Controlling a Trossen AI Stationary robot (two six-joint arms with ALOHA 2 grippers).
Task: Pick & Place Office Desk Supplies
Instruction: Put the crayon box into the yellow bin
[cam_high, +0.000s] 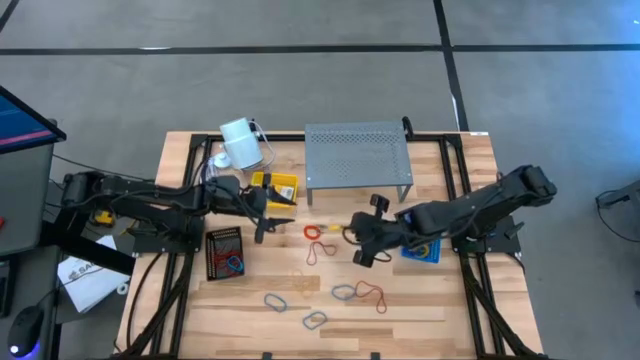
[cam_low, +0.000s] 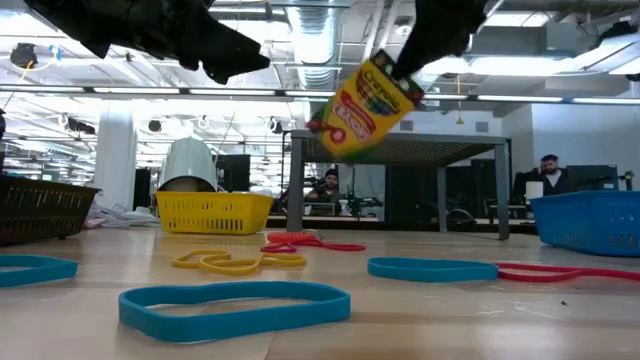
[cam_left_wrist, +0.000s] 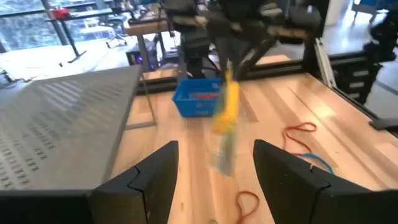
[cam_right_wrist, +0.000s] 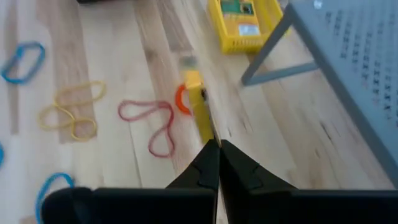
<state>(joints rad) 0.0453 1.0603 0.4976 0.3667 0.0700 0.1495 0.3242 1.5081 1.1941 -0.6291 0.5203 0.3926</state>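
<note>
The right end effector (cam_high: 352, 232) pinches a crayon box (cam_low: 365, 106) by one end, lifted clear of the worktop (cam_high: 420, 300). The box's long axis runs toward nine o'clock, at the left end effector (cam_high: 275, 218), half open and empty, nearest the yellow basket (cam_high: 285, 182).

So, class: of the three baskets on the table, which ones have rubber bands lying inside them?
The dark basket near the left arm: red and blue loops lie inside, and the blue basket holds loops too, unlike the yellow basket.
</note>
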